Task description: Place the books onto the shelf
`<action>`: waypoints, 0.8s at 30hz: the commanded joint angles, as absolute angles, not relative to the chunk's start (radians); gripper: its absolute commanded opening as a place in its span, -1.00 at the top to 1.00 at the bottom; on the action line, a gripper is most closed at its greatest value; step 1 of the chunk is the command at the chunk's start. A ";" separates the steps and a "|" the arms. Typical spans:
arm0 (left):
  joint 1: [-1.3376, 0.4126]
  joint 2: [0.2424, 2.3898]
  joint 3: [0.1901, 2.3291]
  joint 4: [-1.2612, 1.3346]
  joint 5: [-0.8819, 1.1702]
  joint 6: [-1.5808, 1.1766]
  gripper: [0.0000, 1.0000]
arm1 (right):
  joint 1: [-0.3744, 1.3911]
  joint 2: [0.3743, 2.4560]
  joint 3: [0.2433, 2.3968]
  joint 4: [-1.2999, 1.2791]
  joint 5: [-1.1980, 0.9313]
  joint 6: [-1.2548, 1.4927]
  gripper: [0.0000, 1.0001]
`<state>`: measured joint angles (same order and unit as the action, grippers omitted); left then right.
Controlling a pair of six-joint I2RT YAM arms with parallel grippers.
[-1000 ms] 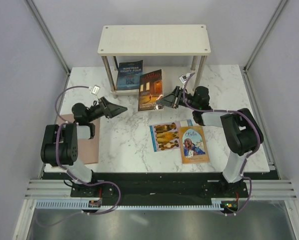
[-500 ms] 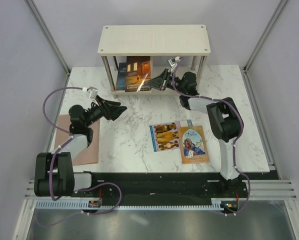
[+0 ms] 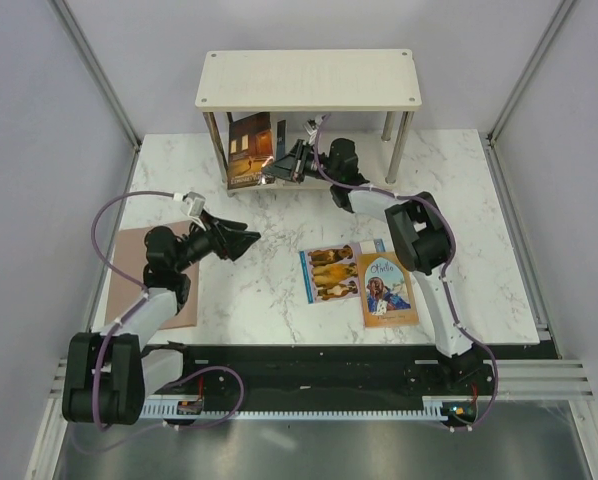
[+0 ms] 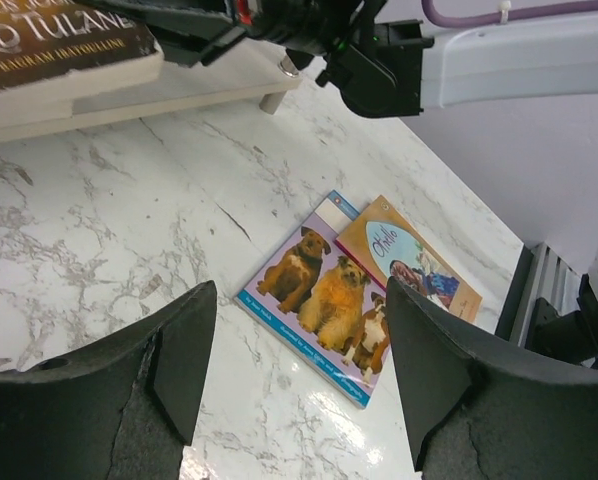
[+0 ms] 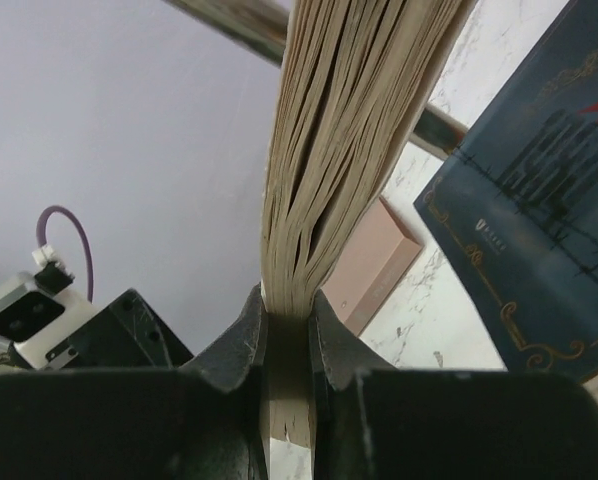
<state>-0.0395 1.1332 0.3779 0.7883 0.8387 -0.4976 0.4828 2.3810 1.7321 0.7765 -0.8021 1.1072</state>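
Clamping one brown book (image 3: 247, 148): right fingers (image 5: 234, 345) | left fingers (image 4: 184, 345): apart | two lying: dog book (image 3: 329, 273), portrait book (image 3: 386, 288)

We see a pinkish-brown sheet (image 3: 186, 298) lying flat at the left edge of the white marble table (image 3: 269, 270).

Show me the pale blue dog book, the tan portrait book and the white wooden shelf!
pale blue dog book (image 4: 337, 295): left wrist view, middle dog.
tan portrait book (image 3: 386, 289): top view, cover middle.
white wooden shelf (image 3: 309, 80): top view, top board.
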 commanded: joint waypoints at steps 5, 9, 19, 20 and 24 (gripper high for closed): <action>-0.064 0.971 0.272 0.707 0.752 -0.428 -0.50 | 0.476 2.460 1.946 0.733 -0.733 1.089 1.00; -0.069 0.746 0.209 0.560 0.532 -0.379 -0.49 | 0.477 2.502 2.016 0.684 -0.727 1.078 1.00; -0.071 0.623 0.245 0.293 0.305 -0.324 -0.48 | 0.476 2.563 2.109 0.586 -0.709 1.062 1.00; -0.071 0.630 0.247 0.295 0.313 -0.321 -0.49 | 0.474 2.568 2.108 0.581 -0.706 1.063 1.00; -0.071 0.640 0.249 0.308 0.333 -0.318 -0.49 | 0.462 2.571 2.089 0.584 -0.681 1.080 1.00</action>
<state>-0.0696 0.6380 0.2104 0.3153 0.3492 -0.3676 0.4736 2.5748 2.0514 0.5373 -0.7120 1.0779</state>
